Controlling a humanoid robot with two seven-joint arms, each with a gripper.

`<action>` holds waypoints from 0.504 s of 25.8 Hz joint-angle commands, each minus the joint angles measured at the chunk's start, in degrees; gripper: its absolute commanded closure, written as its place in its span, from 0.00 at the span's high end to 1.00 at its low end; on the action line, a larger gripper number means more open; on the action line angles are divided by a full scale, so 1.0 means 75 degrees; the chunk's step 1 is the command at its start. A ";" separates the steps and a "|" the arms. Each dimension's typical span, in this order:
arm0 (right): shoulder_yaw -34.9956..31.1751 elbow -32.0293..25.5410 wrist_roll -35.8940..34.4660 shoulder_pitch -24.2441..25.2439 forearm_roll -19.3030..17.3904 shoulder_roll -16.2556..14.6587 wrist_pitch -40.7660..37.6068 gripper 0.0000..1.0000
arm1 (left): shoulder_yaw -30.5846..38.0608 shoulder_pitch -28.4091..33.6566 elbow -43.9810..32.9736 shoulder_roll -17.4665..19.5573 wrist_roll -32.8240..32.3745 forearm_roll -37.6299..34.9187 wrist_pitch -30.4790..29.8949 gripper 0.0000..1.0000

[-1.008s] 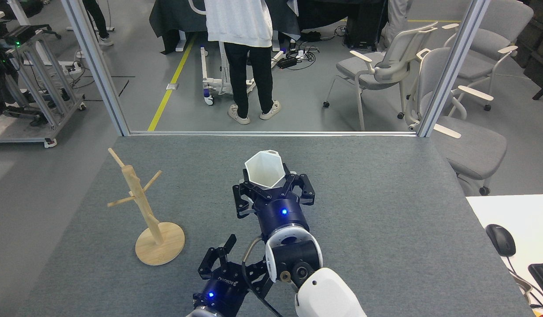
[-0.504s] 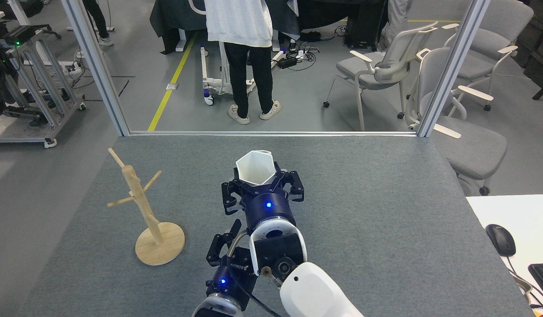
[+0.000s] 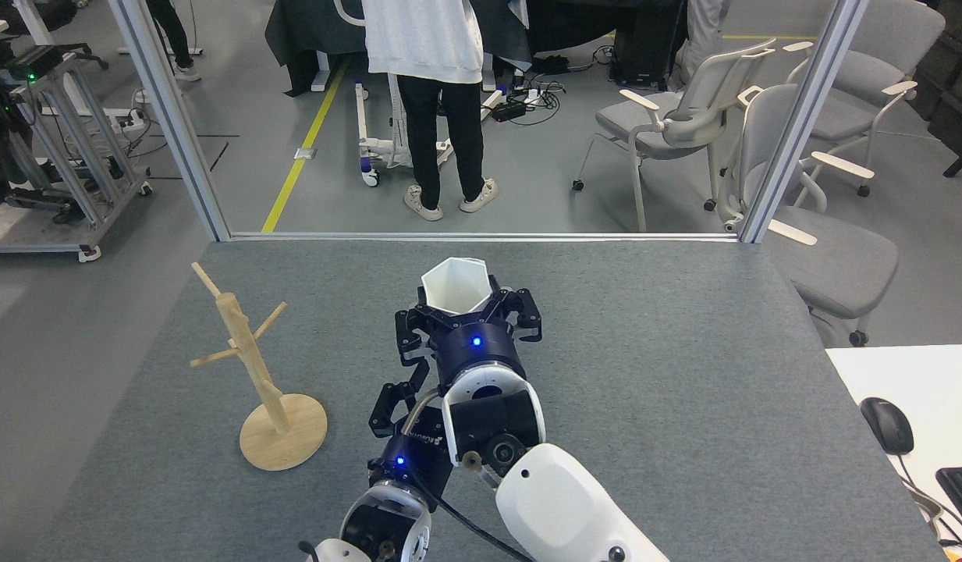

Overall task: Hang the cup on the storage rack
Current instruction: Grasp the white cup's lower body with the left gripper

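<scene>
Though near cup [image 3: 456,285] — rack [image 3: 256,367] unobstructed

Robotics lab, aluminium frame posts [image 3: 168,117], equipment cart [image 3: 55,148], floor cables [image 3: 527,97], office chairs [image 3: 683,117]

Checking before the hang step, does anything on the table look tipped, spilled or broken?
Nothing stands out. The storage rack stands upright on its round base, and the cup sits mouth-up in the right gripper, looking intact with no spill visible.
</scene>
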 commanded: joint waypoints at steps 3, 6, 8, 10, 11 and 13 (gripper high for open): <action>0.0000 0.0007 0.0040 -0.0013 0.0001 0.0006 0.0001 0.14 | 0.0007 -0.0250 0.0289 -0.0018 0.0029 0.0000 0.0000 0.99; 0.0000 0.0042 0.0040 -0.0013 0.0001 0.0006 -0.0011 0.14 | 0.0030 -0.0297 0.0371 -0.0018 0.0052 0.0000 0.0000 0.99; 0.0000 0.0065 0.0040 -0.0002 0.0001 0.0006 0.0001 0.15 | 0.0030 -0.0402 0.0394 -0.0006 0.0052 0.0000 0.0000 0.99; 0.0000 0.0077 0.0040 0.0010 0.0001 -0.0006 0.0001 0.15 | 0.0030 -0.0520 0.0488 -0.0006 0.0064 0.0000 0.0000 0.99; 0.0000 0.0089 0.0029 0.0022 0.0001 -0.0006 0.0001 0.15 | 0.0030 -0.0602 0.0582 -0.0006 0.0076 0.0000 0.0000 0.99; 0.0000 0.0101 0.0029 0.0034 0.0001 -0.0006 0.0001 0.15 | 0.0030 -0.0719 0.0641 -0.0006 0.0088 0.0012 0.0000 0.99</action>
